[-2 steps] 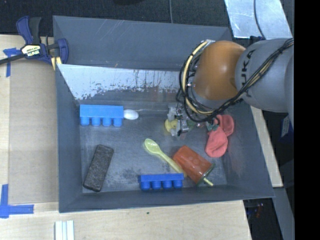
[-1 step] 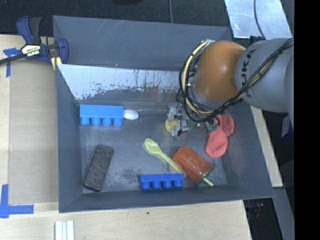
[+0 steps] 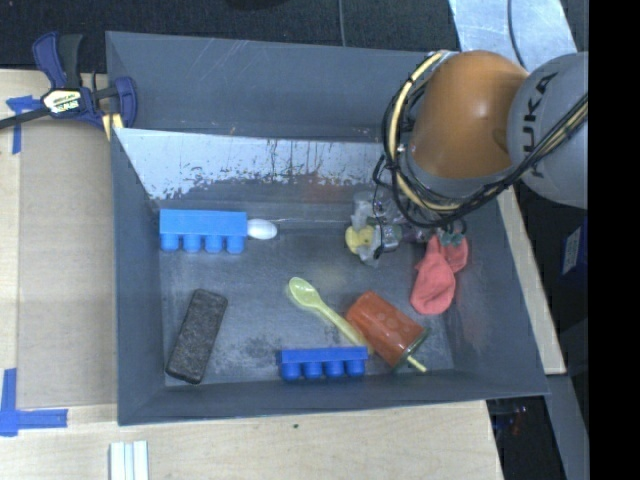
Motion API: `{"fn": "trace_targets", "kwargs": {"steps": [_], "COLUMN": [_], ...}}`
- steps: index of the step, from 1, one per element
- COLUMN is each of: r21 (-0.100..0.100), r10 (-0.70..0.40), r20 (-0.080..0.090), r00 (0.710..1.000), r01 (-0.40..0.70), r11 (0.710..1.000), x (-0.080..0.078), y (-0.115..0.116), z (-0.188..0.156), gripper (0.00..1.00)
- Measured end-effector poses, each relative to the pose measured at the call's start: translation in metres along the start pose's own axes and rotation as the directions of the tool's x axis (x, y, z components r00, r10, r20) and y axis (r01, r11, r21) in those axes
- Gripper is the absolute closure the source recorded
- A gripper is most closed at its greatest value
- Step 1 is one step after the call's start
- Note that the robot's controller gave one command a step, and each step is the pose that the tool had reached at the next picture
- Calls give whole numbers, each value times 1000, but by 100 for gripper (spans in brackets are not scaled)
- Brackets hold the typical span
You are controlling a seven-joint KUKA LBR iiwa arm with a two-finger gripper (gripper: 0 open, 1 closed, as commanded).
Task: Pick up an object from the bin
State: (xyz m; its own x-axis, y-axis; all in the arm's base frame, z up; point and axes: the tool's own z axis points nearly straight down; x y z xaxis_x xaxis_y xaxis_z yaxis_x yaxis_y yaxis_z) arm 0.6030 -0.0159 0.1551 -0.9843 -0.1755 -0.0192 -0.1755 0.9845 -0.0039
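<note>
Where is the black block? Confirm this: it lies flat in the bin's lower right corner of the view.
Wrong side. The black block lies flat in the bin's lower left corner, as the camera view shows; the red block sits toward the lower right.

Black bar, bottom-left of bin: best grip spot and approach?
Probably take the black bar mid-length, across its narrow width, with the claw coming straight down. The bar lies flat, and both long sides are free of neighbours.
</note>
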Motion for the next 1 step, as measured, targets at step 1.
{"fn": "trace_targets", "kwargs": {"steps": [1], "r21": [1], "r10": [71], "r20": [14], "r00": [997], "r01": [-71], "r11": [997], "x": [-2], "y": [-13], "z": [-68], "gripper": [100]}}
